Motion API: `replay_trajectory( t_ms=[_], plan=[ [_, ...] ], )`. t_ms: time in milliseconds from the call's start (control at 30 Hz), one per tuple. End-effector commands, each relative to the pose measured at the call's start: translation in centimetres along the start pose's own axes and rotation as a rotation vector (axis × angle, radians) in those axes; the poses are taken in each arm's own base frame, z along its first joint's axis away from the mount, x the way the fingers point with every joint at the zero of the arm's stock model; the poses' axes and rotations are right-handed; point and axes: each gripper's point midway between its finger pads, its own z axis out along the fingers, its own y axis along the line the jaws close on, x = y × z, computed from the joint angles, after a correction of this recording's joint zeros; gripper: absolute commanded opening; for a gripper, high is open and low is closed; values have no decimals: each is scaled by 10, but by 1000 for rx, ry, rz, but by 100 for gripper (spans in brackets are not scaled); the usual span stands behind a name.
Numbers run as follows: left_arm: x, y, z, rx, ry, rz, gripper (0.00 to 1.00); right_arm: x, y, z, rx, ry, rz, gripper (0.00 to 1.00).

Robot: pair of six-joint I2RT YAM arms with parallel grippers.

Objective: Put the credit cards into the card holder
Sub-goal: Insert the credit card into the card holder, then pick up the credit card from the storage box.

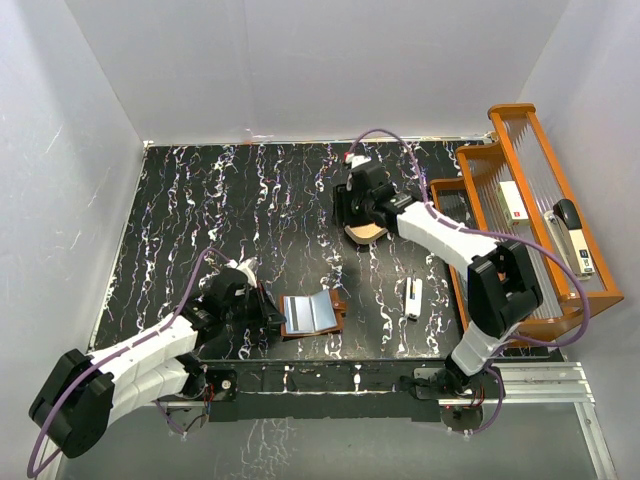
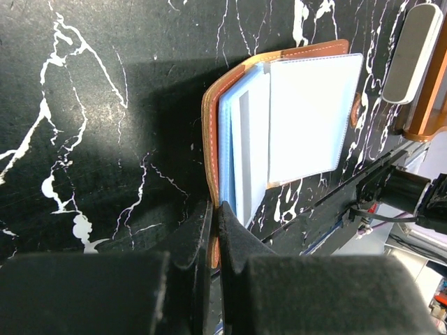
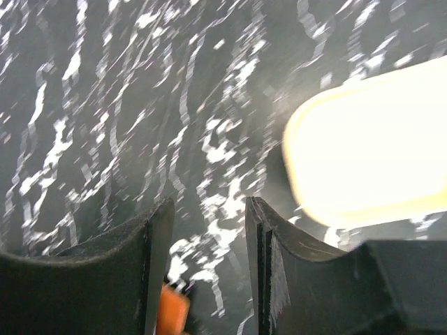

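Nearest the front edge, on the left, the left gripper (image 2: pixel 215 223) is pinched tight on the brown cover edge of the small brown leather bifold card holder (image 1: pixel 312 314). The holder lies open on the black, white-veined marble table (image 1: pixel 200 200), left of centre, its pale blue-grey sleeves fanned upward. To its right, well apart, lies a narrow white oblong stick (image 1: pixel 413 298). Farther back, the right gripper (image 3: pixel 207 223) hangs low beside a tan oval tray (image 1: pixel 368 233), its fingers parted with bare table showing between them. A small orange scrap (image 3: pixel 171 314) shows low against one finger; the blur is such that I cannot tell whether it is a credit card or held. An orange wooden rack (image 1: pixel 540 170) stands at far right.
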Motion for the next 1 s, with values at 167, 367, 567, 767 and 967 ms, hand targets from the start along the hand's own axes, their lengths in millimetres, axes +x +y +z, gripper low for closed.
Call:
replay_trajectory(
  t_ms=[167, 367, 567, 767, 967],
  plan=[
    [-3, -9, -7, 11, 5, 42, 0, -76, -109, 4, 416, -82, -157, 45],
    [-6, -15, -8, 32, -1, 48, 0, -81, -154, 18, 547, -12, -227, 50],
    [1, -17, -4, 62, 30, 33, 0, -70, -183, 29, 640, 56, -234, 51],
    [2, -19, -4, 92, 19, 30, 0, -67, -198, 28, 725, 69, -243, 51],
    [2, -21, -5, 99, 21, 30, 0, -65, -210, 22, 811, 75, -228, 48]
  ],
)
